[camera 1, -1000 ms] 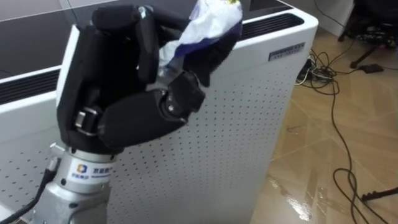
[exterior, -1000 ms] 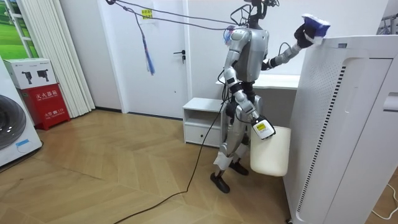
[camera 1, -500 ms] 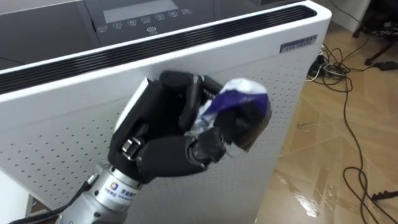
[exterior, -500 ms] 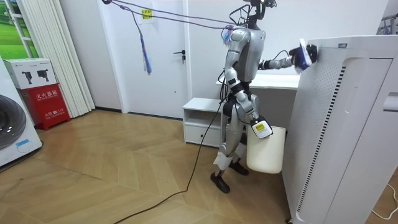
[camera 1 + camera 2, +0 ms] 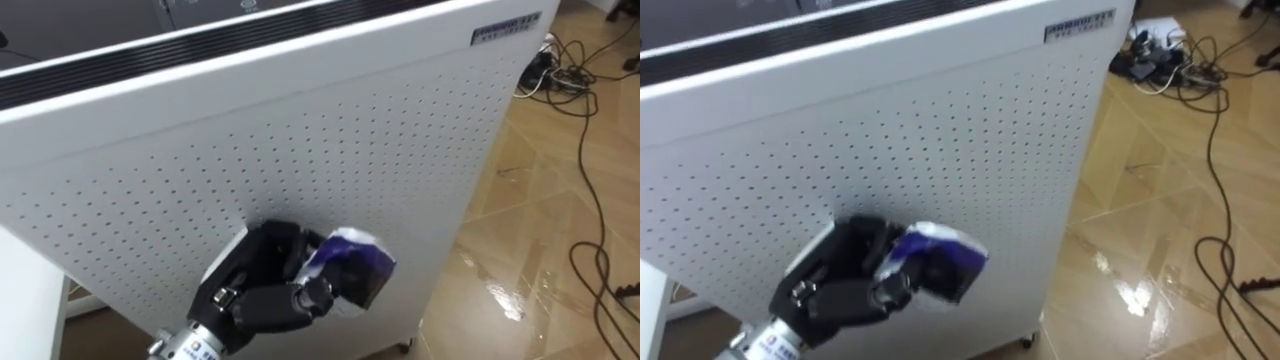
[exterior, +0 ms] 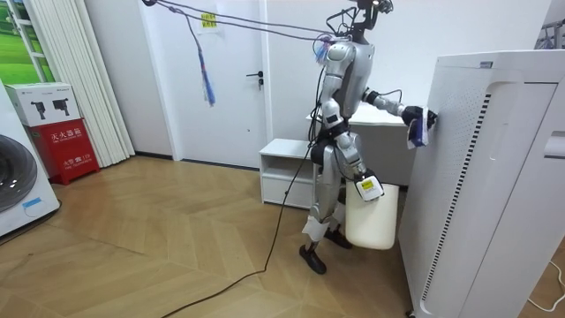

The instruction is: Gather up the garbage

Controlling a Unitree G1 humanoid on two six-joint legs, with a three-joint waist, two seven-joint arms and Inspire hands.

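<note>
The garbage (image 5: 350, 265) is a crumpled white and dark blue wrapper. My left hand (image 5: 265, 295) is shut on it, low in front of the perforated side of a tall white appliance (image 5: 330, 150). In the room view I stand facing that appliance (image 6: 494, 177) with the left arm stretched out and the wrapper (image 6: 418, 126) held at waist height in front of its side. A white bin (image 6: 371, 221) hangs at my thigh from my right hand (image 6: 362, 181).
Dark cables (image 5: 590, 150) lie on the wet-looking wooden floor to the right of the appliance. Behind me in the room view stand a low white cabinet (image 6: 287, 168) and a desk (image 6: 388, 115). Open floor stretches toward the room view's left.
My left hand has come down with the wrapper from the appliance's top edge to well down its perforated side. The bin has swung slightly toward the room view's left.
</note>
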